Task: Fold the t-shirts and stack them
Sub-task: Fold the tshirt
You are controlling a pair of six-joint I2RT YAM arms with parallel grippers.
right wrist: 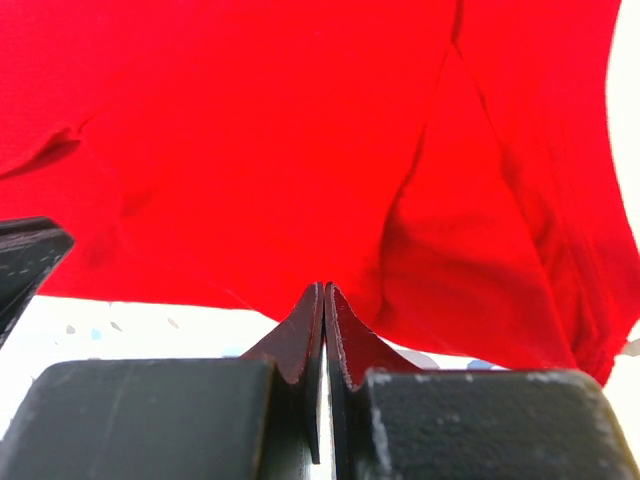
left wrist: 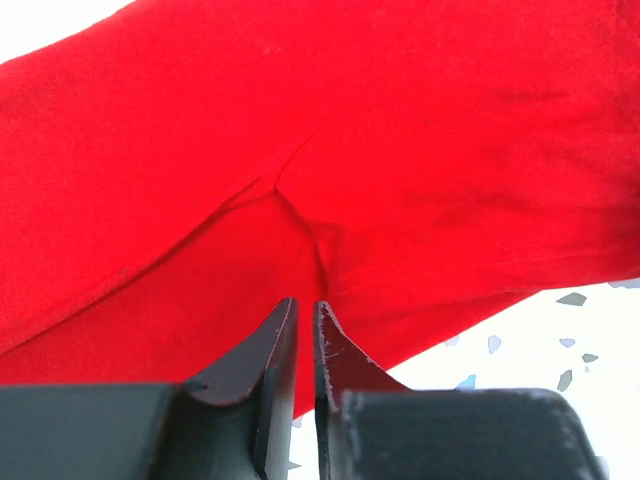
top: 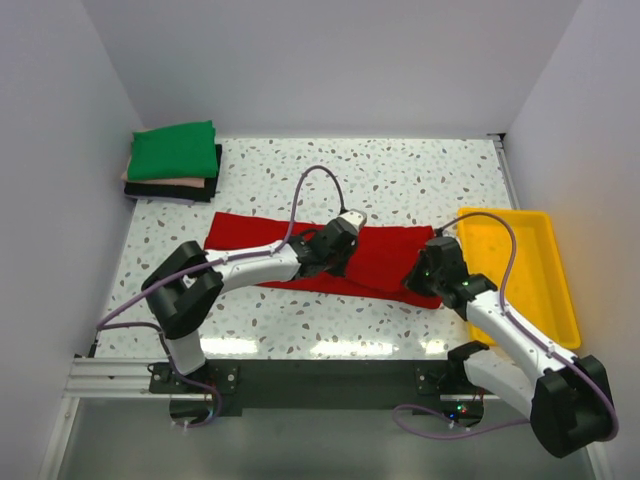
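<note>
While the red shirt (top: 250,232) lay across the middle of the table (top: 400,180) as a long band, running from left of centre to lower right, both arms reached onto it. Its left half lay flat. Its right half was rumpled and partly hidden under the two wrists.

From the left wrist, the left gripper (left wrist: 303,305) sat at the bottom centre of the frame, its jaws a narrow slit apart. The tips rested at the near edge of the cloth, below a small pucker in it. Whether any cloth sat in the slit I could not tell.

From the right wrist, the right gripper (right wrist: 323,288) had its jaws pressed together on the shirt's near edge, and a long crease ran from just right of the tips to the top of the frame.

Three folded shirts were stacked in the upper left of the overhead view, well apart from the red one: a green shirt (top: 174,150) on top, a pink shirt (top: 170,183) under it and a black shirt (top: 170,192) at the bottom.

At the right edge of the table sat a yellow tray (top: 540,300), just beside the right arm.
</note>
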